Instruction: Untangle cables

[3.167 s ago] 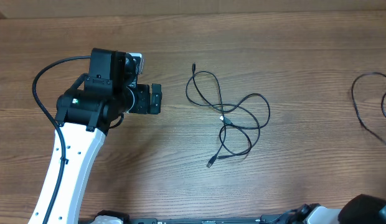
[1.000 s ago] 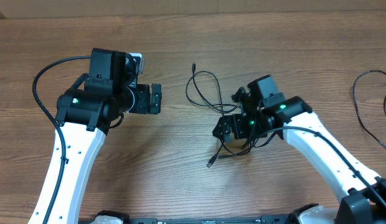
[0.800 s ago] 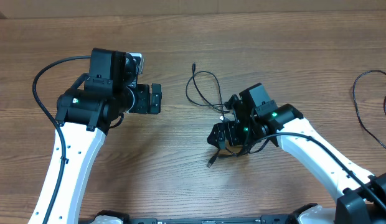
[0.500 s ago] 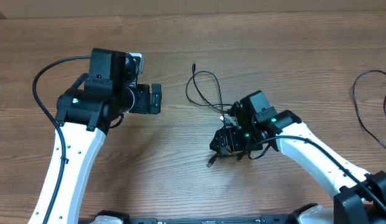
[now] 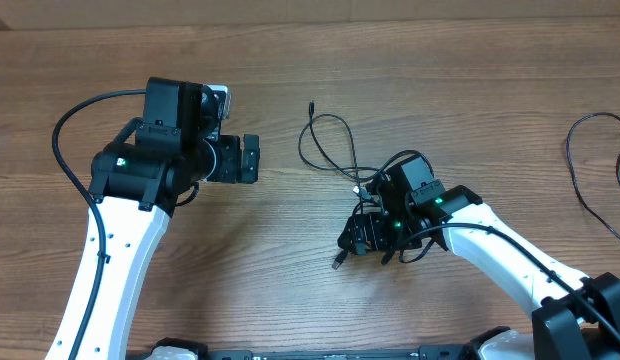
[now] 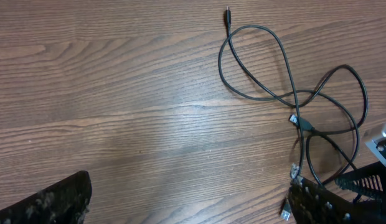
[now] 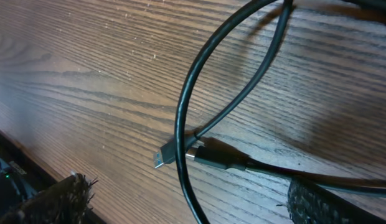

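A: Starting at the left, why does the left tool (image 5: 250,158) hang out there, well apart from everything?
B: It looks parked as a watcher. Its wrist view shows the jaws spread wide with nothing between them but the brown wood-grain surface (image 5: 470,80), and its camera takes in most of the tangle

A: And the tangle itself?
B: The thin black flexible cables (image 5: 301,148) lie in crossed loops near the middle of the surface. One small plug (image 5: 311,104) points toward the top of the overhead view with a loose loop below it, and the crossings further right are partly hidden under the right arm (image 5: 510,250)

A: So the right tool (image 5: 355,232) is down among them?
B: Yes, low over the near end of the knot. Its wrist view shows the fingers (image 7: 56,199) wide apart and gripping nothing. A small black plug end (image 7: 163,155) lies on the wood between them, and a loop crosses right at it. By that placing, it seems lined up to pinch this free end and draw it clear of the loop

A: Anything further right?
B: A separate thin black cord (image 5: 568,150) curls at the surface's right edge, well apart from the tangle

A: Any brand or label?
B: None that can be read; only small green lights (image 5: 437,200) on the arms
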`<state>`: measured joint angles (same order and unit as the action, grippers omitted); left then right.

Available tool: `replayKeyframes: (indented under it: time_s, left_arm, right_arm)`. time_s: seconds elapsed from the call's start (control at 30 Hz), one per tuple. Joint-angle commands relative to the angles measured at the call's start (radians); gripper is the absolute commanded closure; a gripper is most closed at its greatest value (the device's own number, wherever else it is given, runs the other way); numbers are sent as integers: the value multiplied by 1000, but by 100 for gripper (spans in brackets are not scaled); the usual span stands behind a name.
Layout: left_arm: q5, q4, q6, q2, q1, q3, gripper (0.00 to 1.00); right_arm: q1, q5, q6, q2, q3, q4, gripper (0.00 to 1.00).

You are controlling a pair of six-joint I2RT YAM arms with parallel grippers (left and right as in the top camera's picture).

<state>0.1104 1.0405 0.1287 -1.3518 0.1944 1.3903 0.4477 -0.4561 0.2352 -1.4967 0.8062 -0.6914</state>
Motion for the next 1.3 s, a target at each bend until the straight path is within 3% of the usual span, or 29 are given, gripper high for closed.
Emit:
replayKeyframes:
  time_s: [0.0, 0.13, 0.43, 0.53, 0.63, 0.8, 0.83, 1.13, 1.27]
  left_arm:
    - [-10, -1, 6, -10, -4, 19, 0]
    - [-10, -1, 6, -10, -4, 19, 0]
    - [-10, 0, 6, -10, -4, 19, 1]
    - [-10, 0, 6, -10, -4, 19, 1]
    - [-10, -1, 6, -10, -4, 19, 0]
    - [-10, -1, 6, -10, -4, 19, 0]
    - [-10, 0, 6, -10, -4, 19, 0]
    - [-10, -1, 6, -10, -4, 19, 0]
    - [-10, 0, 6, -10, -4, 19, 1]
  right_arm:
    - [12, -20, 0, 8, -3, 6, 2]
    - [46, -21, -3, 8, -3, 7, 9]
    - [196, -43, -6, 8, -3, 66, 11]
    - [225, -42, -3, 8, -3, 91, 21]
    - [226, -43, 8, 8, -3, 101, 41]
    - [226, -43, 8, 8, -3, 100, 90]
    - [226, -43, 8, 8, -3, 100, 96]
    - [216, -43, 27, 8, 21, 97, 96]
    - [152, -43, 21, 10, 149, 11, 96]
